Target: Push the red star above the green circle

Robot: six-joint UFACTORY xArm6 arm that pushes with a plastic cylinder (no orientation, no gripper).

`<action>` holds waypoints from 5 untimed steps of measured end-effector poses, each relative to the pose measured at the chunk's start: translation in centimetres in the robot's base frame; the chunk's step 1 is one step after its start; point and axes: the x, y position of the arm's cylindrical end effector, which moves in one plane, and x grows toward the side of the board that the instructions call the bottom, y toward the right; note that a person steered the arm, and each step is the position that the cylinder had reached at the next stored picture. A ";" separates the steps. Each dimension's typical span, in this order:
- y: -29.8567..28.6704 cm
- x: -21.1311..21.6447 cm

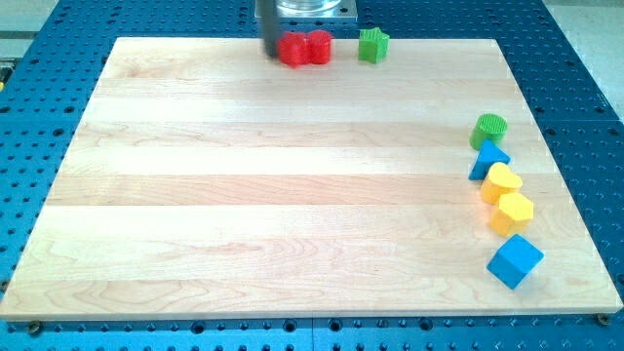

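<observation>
pale wood made up the board [292,185], which lay on a blue perforated table [39,117]. my tip [269,54] stood at the view's top edge of the board, touching the left side of the red blocks. the rod carried nothing; it only pressed against them. two red blocks sat together there: one [292,50], blurred, right at the tip, its shape not clear, and a second [319,47] against its right side; which was the red star i could not tell. a green star [372,45] stood just right of them. the green circle [489,129] was well apart, near the view's right edge, heading a column of a blue triangle [487,161], a yellow heart [502,182], a yellow block [513,211] and a blue cube [514,261].
</observation>
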 end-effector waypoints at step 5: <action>17.2 7.9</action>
